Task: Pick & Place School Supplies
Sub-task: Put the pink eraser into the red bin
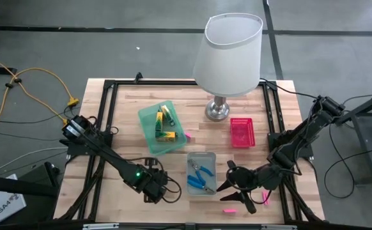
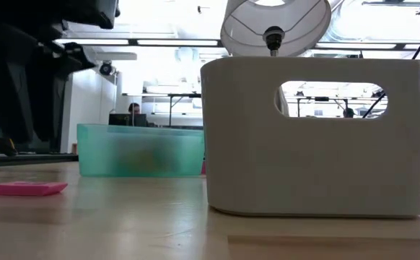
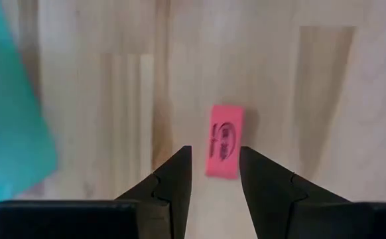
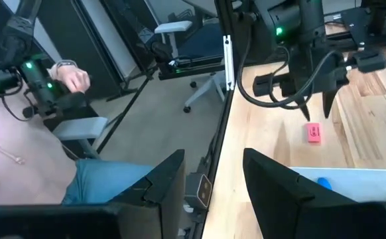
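A flat pink bar (image 3: 224, 141) lies on the wood table, also seen as a pink bar (image 4: 314, 133) and a pink bar (image 2: 26, 188). My left gripper (image 3: 215, 151) hovers open just above it, fingers pointing down, one on each side of the bar's near end, touching nothing. The left gripper (image 1: 163, 191) hides that bar in the high view. My right gripper (image 1: 226, 179) stands open and raised beside the grey tray (image 1: 201, 174), which holds blue-handled pliers (image 1: 202, 181). Yellow-and-green pieces (image 1: 165, 121) lie in the green tray (image 1: 149, 131).
A pink tray (image 1: 241, 132) and a white-shaded lamp (image 1: 231, 57) stand at the back. More pink bars (image 1: 229, 210) (image 1: 264, 198) lie near the front right. A person's hand (image 4: 73, 79) and leg show beyond the table's edge. Bare wood lies at the left.
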Available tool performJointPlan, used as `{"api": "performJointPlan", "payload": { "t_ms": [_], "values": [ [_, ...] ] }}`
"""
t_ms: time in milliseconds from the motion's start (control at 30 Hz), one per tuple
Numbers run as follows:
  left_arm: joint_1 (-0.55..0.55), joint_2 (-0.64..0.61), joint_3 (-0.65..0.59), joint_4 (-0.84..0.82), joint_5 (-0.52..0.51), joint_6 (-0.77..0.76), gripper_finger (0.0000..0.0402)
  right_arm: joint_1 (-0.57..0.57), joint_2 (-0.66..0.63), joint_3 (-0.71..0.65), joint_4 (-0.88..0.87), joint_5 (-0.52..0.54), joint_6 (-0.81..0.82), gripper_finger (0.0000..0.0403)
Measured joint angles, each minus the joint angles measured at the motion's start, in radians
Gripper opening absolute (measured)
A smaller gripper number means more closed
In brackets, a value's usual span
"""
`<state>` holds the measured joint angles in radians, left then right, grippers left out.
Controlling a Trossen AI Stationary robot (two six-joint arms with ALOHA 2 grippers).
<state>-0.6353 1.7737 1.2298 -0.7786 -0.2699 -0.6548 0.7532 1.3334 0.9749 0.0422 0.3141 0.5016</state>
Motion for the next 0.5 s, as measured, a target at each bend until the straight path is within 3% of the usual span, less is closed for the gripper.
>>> {"api": "performJointPlan", "payload": {
  "t_ms": [500],
  "values": [
    [-0.005,0.000,-0.103,0.142,0.043,-0.027,0.0120,0.000,0.000,0.000,0.023,0.000,0.003,0.0144]
  ]
}}
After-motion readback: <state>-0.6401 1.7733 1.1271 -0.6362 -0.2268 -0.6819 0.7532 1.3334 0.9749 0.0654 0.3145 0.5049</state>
